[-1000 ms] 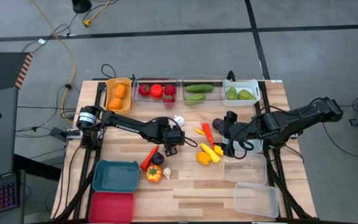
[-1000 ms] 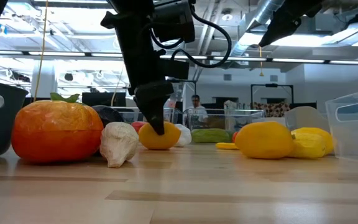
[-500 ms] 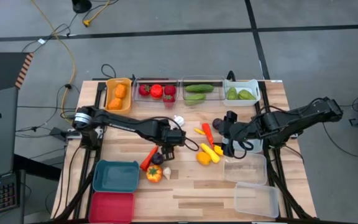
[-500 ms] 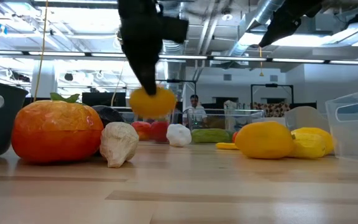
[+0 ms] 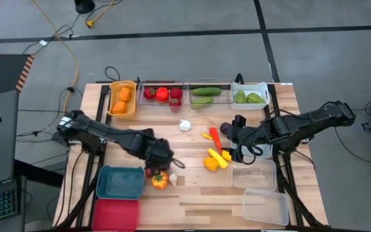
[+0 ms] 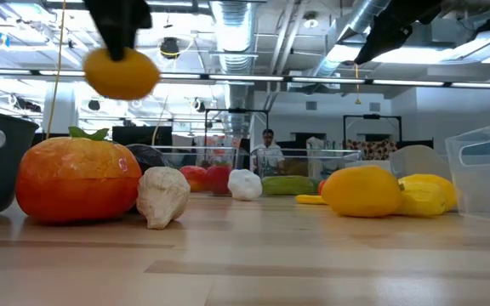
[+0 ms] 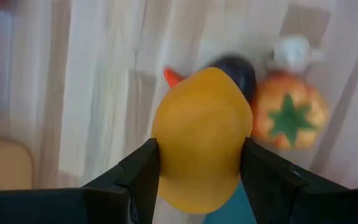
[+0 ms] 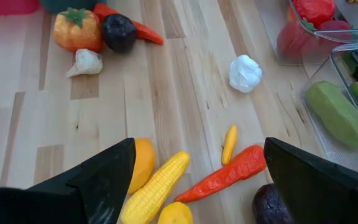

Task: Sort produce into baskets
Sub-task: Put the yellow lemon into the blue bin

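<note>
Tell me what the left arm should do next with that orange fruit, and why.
Probably carry it to the teal bin at the table's near left. The left claw grips the orange fruit above the table, and is already moving toward that bin. The right claw waits open over the corn.

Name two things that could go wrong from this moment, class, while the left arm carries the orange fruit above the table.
1. The left pincer holds the round orange fruit only by its sides, in the air; it might slip and roll.
2. Below it lie the pumpkin, garlic and a dark fruit; a low pass could knock them.
</note>
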Action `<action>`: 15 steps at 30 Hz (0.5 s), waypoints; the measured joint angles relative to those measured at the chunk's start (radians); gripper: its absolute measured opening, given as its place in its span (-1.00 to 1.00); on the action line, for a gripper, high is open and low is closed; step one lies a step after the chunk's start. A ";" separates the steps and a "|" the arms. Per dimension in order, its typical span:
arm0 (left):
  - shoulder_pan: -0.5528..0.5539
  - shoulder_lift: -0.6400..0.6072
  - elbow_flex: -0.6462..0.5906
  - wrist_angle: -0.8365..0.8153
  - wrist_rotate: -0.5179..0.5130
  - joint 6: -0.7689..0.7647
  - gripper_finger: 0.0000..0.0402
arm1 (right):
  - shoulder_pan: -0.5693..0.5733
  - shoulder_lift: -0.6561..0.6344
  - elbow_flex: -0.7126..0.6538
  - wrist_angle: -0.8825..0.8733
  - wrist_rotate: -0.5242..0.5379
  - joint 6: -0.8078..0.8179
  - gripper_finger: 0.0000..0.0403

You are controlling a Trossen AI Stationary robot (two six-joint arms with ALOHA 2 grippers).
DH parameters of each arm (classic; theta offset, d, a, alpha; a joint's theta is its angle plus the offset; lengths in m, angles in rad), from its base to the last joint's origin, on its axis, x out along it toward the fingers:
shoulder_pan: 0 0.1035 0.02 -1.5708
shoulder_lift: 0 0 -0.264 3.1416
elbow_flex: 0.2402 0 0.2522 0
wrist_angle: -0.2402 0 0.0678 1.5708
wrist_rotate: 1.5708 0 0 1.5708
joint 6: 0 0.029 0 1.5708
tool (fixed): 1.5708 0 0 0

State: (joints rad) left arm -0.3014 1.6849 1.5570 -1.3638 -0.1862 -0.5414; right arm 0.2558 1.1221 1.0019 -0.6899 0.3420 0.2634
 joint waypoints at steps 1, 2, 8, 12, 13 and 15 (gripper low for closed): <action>-0.020 -0.002 0.000 -0.017 0.000 -0.026 -0.09 | 0.000 0.000 0.000 0.000 0.000 0.000 0.90; -0.038 -0.002 0.000 -0.032 0.000 -0.048 -0.09 | 0.000 0.000 0.000 0.000 0.000 0.000 0.90; -0.152 -0.002 -0.026 -0.098 0.006 -0.168 -0.09 | 0.000 0.000 0.000 0.001 0.000 0.000 0.90; -0.224 -0.002 -0.070 -0.138 0.050 -0.290 -0.09 | 0.000 0.000 0.000 0.002 0.000 0.000 0.90; -0.243 -0.002 -0.083 -0.141 0.063 -0.320 -0.09 | 0.000 0.000 0.000 0.002 0.000 0.000 0.90; -0.278 -0.001 -0.105 -0.136 0.087 -0.370 -0.09 | 0.000 0.000 0.000 0.002 0.000 0.000 0.90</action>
State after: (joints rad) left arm -0.5791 1.6840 1.4524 -1.5000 -0.0990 -0.9114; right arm 0.2558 1.1221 1.0019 -0.6880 0.3416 0.2634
